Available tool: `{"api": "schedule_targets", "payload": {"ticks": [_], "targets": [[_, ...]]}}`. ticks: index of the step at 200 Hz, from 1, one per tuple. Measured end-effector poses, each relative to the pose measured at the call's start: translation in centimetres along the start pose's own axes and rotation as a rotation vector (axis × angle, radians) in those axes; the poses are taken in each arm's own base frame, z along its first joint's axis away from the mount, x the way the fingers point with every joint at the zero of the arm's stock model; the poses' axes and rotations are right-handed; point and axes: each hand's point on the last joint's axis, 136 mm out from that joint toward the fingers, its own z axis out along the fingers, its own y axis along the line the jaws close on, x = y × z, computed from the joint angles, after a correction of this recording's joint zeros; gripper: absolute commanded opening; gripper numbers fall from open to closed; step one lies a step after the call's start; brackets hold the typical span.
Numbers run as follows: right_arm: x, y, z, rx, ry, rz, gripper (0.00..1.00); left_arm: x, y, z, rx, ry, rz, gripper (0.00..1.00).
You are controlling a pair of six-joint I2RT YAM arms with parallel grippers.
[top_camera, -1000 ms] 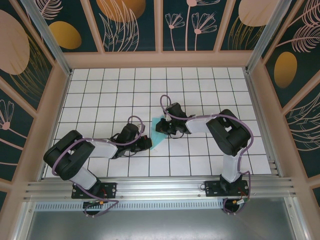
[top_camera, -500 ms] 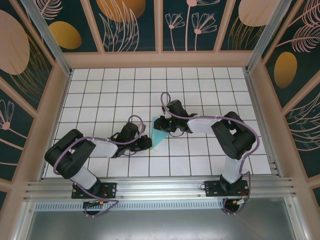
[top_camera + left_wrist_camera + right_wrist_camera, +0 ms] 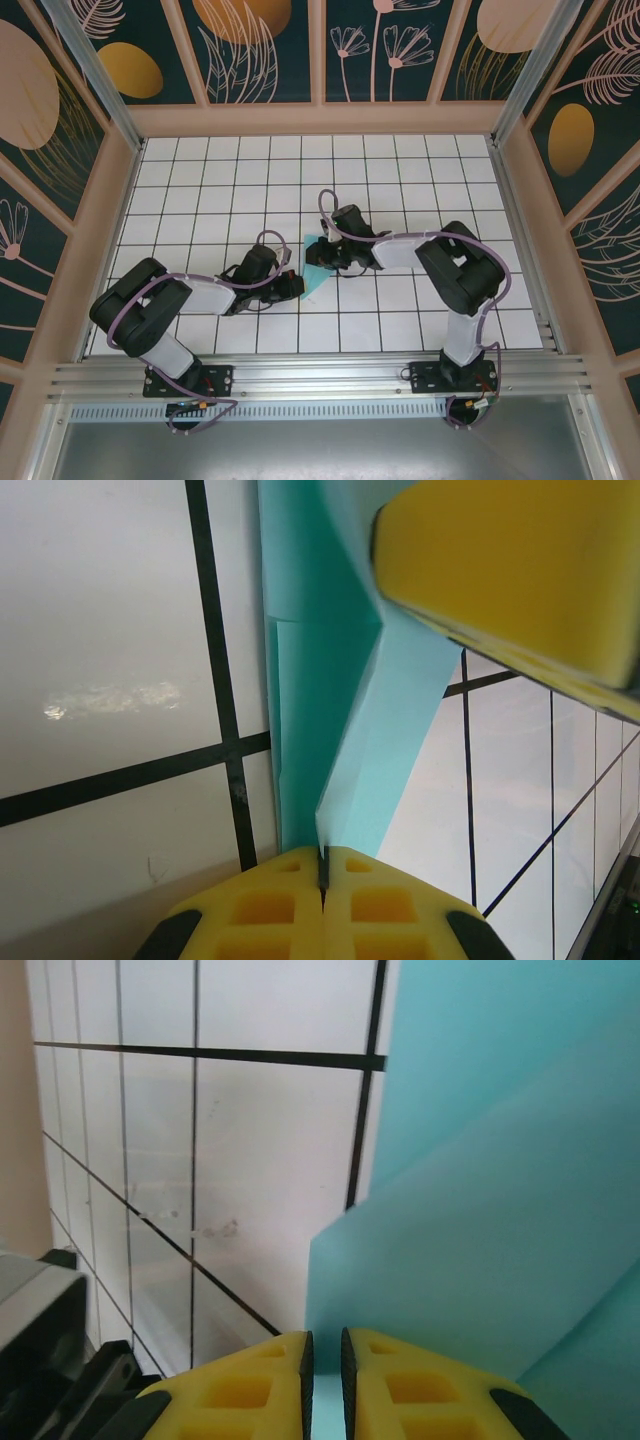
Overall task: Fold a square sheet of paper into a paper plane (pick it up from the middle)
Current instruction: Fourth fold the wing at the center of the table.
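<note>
Clamped shut with the left fingers (image 3: 390,925) on the bottom edge of the folded turquoise paper (image 3: 330,700), low centre in the left wrist view. Not yet pinched by the right fingers (image 3: 420,1395), with a blue sliver between them. Gripped at one end only, probably to hold the fold steady for creasing. Placed mid-frame over the gridded bench (image 3: 200,180) in the top view.

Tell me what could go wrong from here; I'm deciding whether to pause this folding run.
The left gripper looks shut, and the right gripper part open, on an edge of the thin folded paper. Pulling apart could tear it or slip it free. Its layers stand partly raised, so pressing down now might crease off-line.
</note>
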Motion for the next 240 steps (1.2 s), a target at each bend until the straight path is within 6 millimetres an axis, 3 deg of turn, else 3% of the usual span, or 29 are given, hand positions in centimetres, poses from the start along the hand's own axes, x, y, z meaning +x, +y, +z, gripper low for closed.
{"api": "schedule_targets", "payload": {"ticks": [106,173,240], "targets": [[-0.4,-0.8,0.5,0.031,-0.011,0.004,0.19,0.0,0.0,0.0,-0.002,0.0,-0.004,0.0],[-0.8,1.4,-0.7,-0.025,-0.025,-0.031,0.2,0.0,0.0,0.1,0.003,0.007,-0.041,0.0],[-0.4,1.7,-0.7,-0.048,-0.003,-0.032,0.2,0.0,-0.1,0.3,0.009,0.018,-0.058,0.0]]}}
